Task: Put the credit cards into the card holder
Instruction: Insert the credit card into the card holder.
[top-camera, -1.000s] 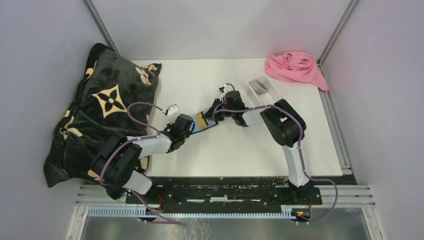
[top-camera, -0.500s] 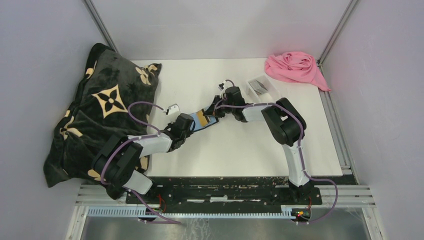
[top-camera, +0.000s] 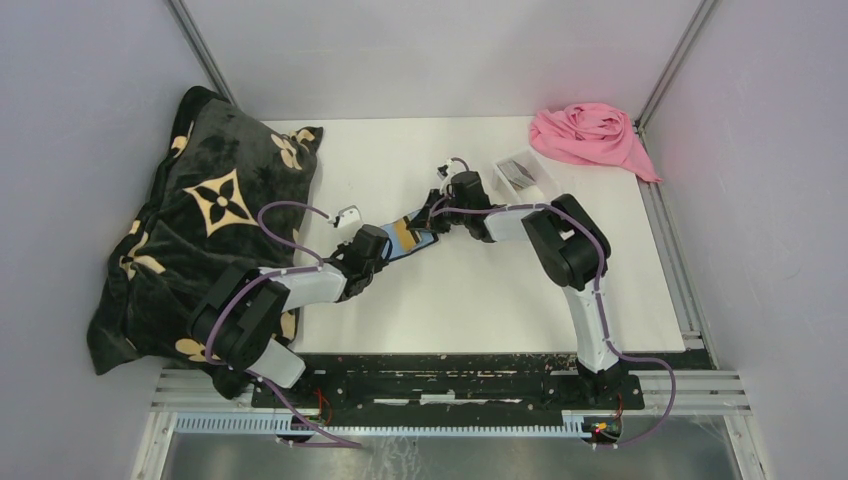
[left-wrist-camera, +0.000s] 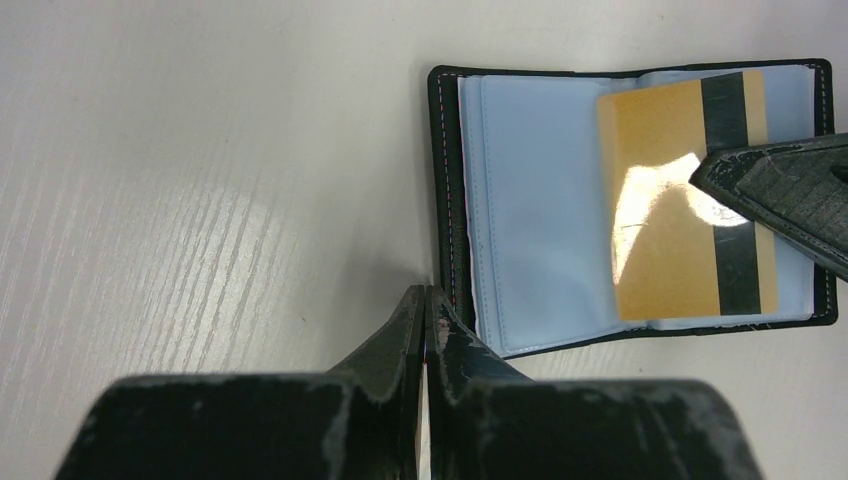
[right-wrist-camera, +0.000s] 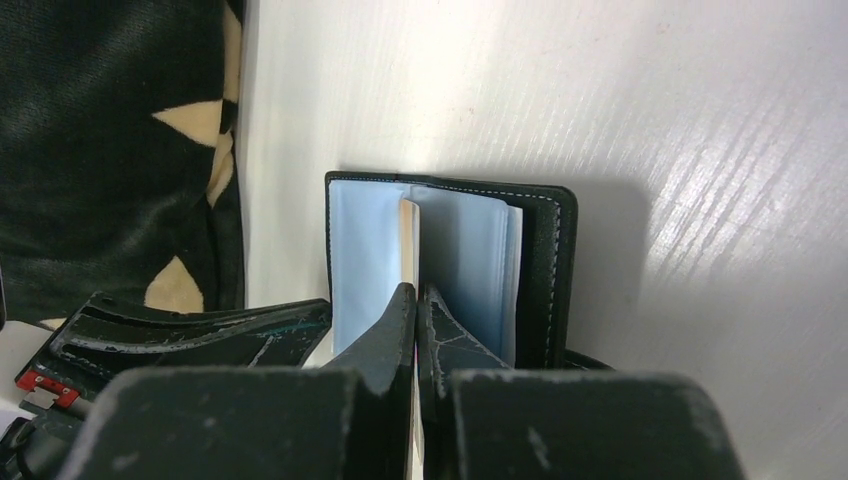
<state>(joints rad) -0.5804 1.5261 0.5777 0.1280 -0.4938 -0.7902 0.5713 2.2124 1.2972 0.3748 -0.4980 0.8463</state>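
1. I see the card holder (left-wrist-camera: 530, 200) lying open on the counter (left-wrist-camera: 200, 200), blue lining up, between my two arms.
2. A gold credit card (left-wrist-camera: 655, 200) lies over the page nearer the right arm, black stripe showing.
3. My right pincer (right-wrist-camera: 416, 295) is pinching that card by its edge.
4. My left pincer (left-wrist-camera: 427, 295) is pressed together and empty, tips at the holder's black border.
5. A black patterned blanket (top-camera: 200, 220) lies at the counter's left.
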